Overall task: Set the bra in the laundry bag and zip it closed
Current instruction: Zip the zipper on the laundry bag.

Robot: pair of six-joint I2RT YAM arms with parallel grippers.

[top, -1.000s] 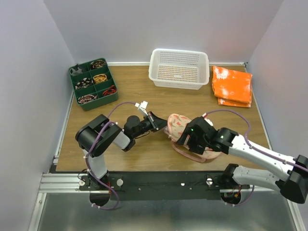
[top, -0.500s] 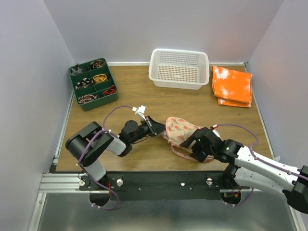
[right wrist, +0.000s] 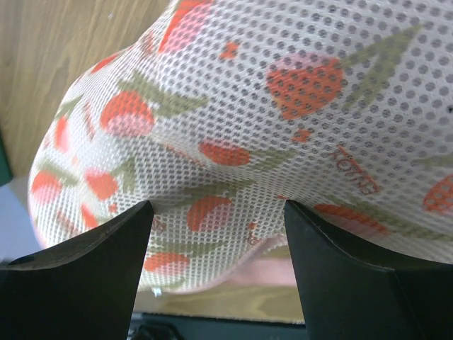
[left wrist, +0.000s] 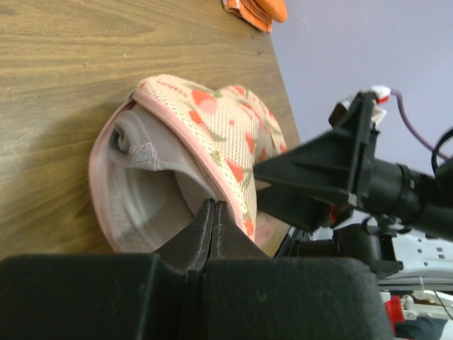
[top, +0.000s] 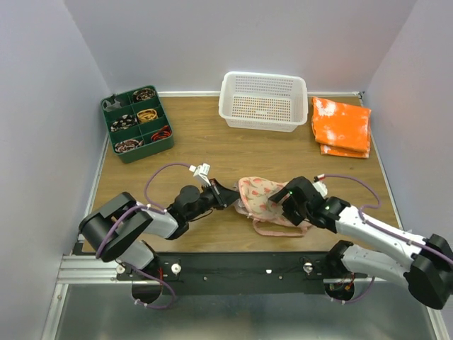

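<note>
The laundry bag (top: 262, 195), a pink pouch with fruit print, lies near the table's front middle, its lid partly raised on the left side. Through that gap in the left wrist view, the taupe bra (left wrist: 141, 152) sits inside the laundry bag (left wrist: 212, 120). My left gripper (top: 230, 196) is shut, its tips (left wrist: 214, 207) pinched at the pink zipper rim; the pull itself is hidden. My right gripper (top: 284, 205) rests on the bag's right half. It stands open (right wrist: 218, 207), its fingers spread over the mesh lid (right wrist: 283, 106).
A white perforated basket (top: 263, 100) stands at the back centre. A folded orange-and-white cloth (top: 342, 126) lies at the back right. A green compartment tray (top: 136, 124) with small items is at the back left. The bag sits close to the table's front edge.
The left gripper has drawn back to the left and nearer, and the bag has slid left with it. The right gripper has shifted with the bag, still spread over its lid.
</note>
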